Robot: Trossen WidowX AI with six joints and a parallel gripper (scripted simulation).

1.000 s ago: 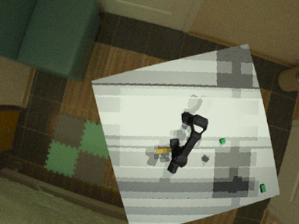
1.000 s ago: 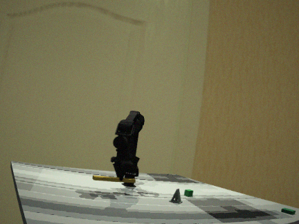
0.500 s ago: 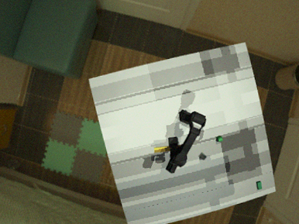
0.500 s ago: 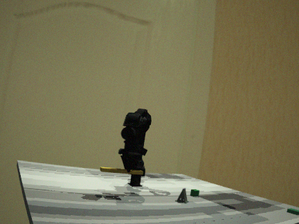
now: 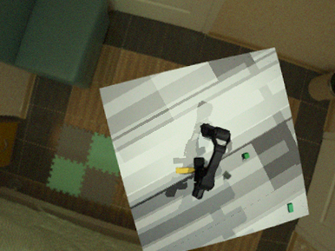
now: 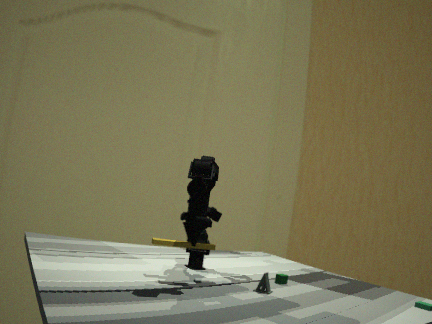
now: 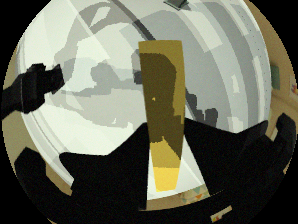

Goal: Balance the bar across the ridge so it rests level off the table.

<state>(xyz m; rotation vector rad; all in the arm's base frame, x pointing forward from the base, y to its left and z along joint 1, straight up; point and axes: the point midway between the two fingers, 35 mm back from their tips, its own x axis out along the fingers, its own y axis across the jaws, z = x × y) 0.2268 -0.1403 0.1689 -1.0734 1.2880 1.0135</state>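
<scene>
The yellow bar (image 5: pixel 184 170) (image 6: pixel 170 242) (image 7: pixel 162 90) is held in the air above the table, roughly level, its left end slightly higher in the exterior view. My gripper (image 5: pixel 198 171) (image 6: pixel 196 244) (image 7: pixel 165 124) is shut on it; the arm hides part of the bar in the top view. The ridge, a small grey wedge (image 5: pixel 227 175) (image 6: pixel 263 284) (image 7: pixel 176 3), stands on the table to the right of the gripper in the top and exterior views, apart from the bar. In the wrist view it shows at the top edge, beyond the bar's far end.
A small green block (image 5: pixel 245 155) (image 6: pixel 281 278) stands beyond the ridge, to its right. Another green block (image 5: pixel 290 207) (image 6: pixel 424 305) lies near the table's right corner. The patterned table (image 5: pixel 155 238) (image 6: pixel 100 310) carries the arm's shadow.
</scene>
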